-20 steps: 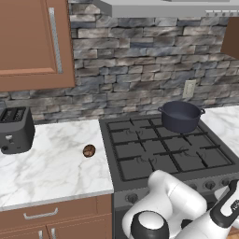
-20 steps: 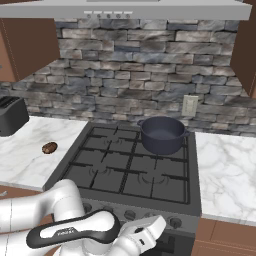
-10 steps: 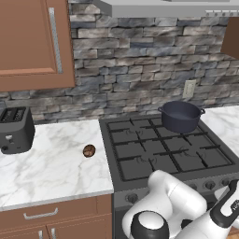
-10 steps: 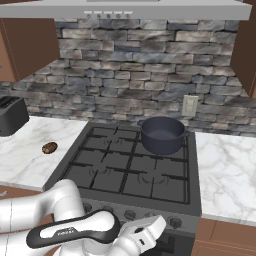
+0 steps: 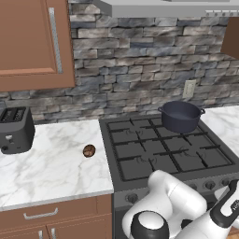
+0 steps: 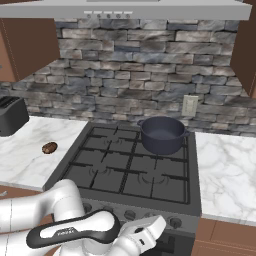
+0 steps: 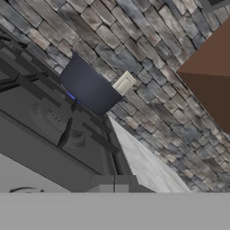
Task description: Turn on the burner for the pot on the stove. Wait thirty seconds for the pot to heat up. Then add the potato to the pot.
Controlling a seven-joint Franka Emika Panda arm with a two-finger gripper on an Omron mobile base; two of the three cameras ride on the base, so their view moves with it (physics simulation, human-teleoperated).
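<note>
pot [image 6: 162,134] on stove [image 6: 120,172], potato [image 5: 88,150] on counter [image 5: 51,168], burner hidden beneath pot

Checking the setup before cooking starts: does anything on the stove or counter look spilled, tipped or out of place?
Nothing stands out. The pot sits upright on the stove's back right burner, no lid. The potato lies alone on the marble counter left of the stove, and the toaster stands upright. No spills show.

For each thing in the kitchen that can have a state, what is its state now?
pot: upright, no lid, on the back right burner of the stove.
potato: lying on the marble counter, left of the stove, not in the pot.
pincer: shut, holding nothing, low in front of the stove knobs.
toaster: upright on the counter.
</note>
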